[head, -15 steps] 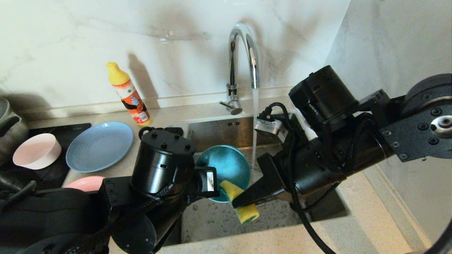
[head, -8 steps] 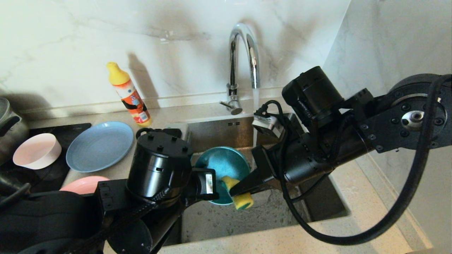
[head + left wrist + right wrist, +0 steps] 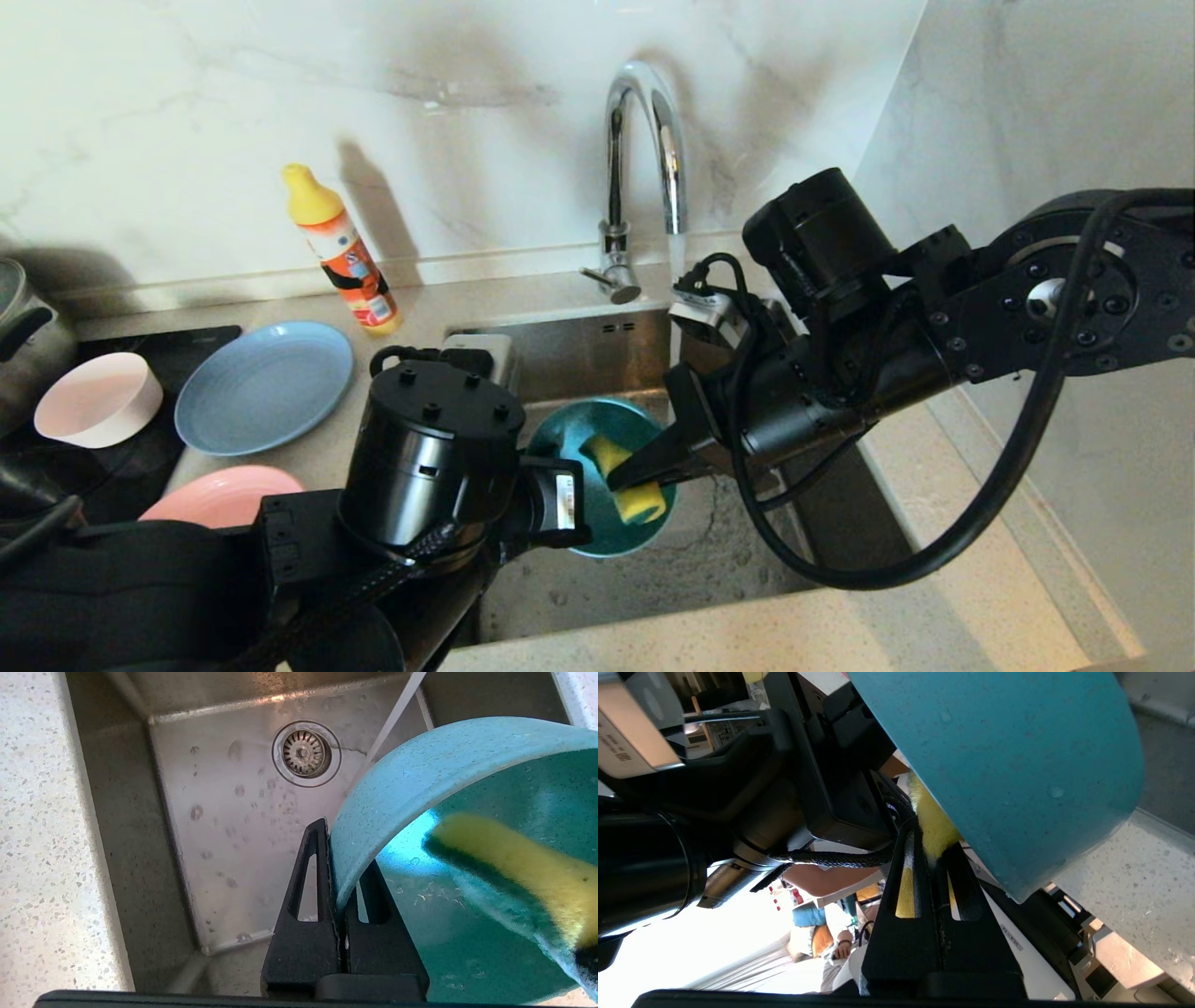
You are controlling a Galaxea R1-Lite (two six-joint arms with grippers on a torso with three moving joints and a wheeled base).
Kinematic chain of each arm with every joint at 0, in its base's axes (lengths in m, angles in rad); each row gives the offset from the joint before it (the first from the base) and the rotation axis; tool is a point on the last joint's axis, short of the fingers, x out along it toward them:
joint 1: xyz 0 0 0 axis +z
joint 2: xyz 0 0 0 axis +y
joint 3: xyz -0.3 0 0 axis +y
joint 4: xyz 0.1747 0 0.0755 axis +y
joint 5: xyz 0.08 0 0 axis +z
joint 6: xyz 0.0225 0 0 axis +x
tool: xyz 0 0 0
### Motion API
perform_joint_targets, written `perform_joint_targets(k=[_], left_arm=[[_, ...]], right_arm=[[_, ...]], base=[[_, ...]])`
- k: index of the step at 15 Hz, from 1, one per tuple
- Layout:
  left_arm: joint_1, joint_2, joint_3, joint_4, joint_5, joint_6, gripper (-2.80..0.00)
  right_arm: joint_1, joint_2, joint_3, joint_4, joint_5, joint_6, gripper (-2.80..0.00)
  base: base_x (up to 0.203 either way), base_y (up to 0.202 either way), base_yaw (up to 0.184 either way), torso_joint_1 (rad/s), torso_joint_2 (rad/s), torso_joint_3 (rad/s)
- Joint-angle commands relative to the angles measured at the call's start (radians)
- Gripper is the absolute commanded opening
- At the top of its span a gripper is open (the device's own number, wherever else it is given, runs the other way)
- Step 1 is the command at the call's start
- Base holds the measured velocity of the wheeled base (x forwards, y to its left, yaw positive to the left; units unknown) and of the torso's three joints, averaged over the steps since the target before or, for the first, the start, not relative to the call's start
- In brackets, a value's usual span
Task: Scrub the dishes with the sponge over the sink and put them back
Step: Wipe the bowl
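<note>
1. The left arm reaches in from the lower left of the head view, its forearm angled toward the sink point(image 3: 597, 355). The left gripper point(image 3: 337, 891) is clamped on the rim of the teal bowl point(image 3: 597, 439), one finger outside the wall and one inside, holding the bowl tilted above the basin.
2. The right arm comes in from the right, elbow high and forearm sloping down and to the left across the sink. The right gripper point(image 3: 627, 476) is closed on the yellow sponge point(image 3: 630, 485), pinching it near its middle.
3. The sponge lies inside the teal bowl, pressed against its inner wall; in the left wrist view its yellow body and green scouring face cross the bowl's interior.
4. Water runs in a thin stream from the chrome faucet point(image 3: 644, 140) down into the basin behind the right arm.
5. The drain strainer point(image 3: 306, 753) sits in the steel floor of the sink, which is spotted with drops.
6. On the desk point(image 3: 439, 308) to the left rest the grey-blue plate point(image 3: 263, 385), the pink plate point(image 3: 224, 493) nearer the robot, and the pale bowl point(image 3: 98, 399).
7. A yellow-capped bottle point(image 3: 341, 252) stands near the wall, behind the grey-blue plate.
</note>
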Motion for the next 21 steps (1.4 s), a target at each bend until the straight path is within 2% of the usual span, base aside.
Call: perform_joint_targets(k=[1,9,18,21], left_arm=[[-0.004,0.0,0.001,-0.003,0.003,-0.002,-2.8],[-0.007,0.0,0.001,-0.003,0.003,-0.007,-2.8],[-0.007,0.003,0.005,-0.004,0.0,-0.008,-2.8],[-0.007,0.001,0.006,-0.004,0.001,-0.008,-2.8]], right_arm=[[0.002,0.005,-0.021,0.008,0.003,0.004,-2.8],[0.009,0.058,-0.043,0.004,0.002,0.001,-2.8],[-0.005,-0.026,-0.049,0.013,-0.016,0.001,-2.8],[-0.008,-0.044,-0.049,0.027,-0.046,0.001,-2.8]], base=[[0.0,0.0,0.0,0.0,0.0,0.0],[0.0,0.0,0.0,0.0,0.0,0.0],[0.0,0.0,0.0,0.0,0.0,0.0],[0.0,0.0,0.0,0.0,0.0,0.0]])
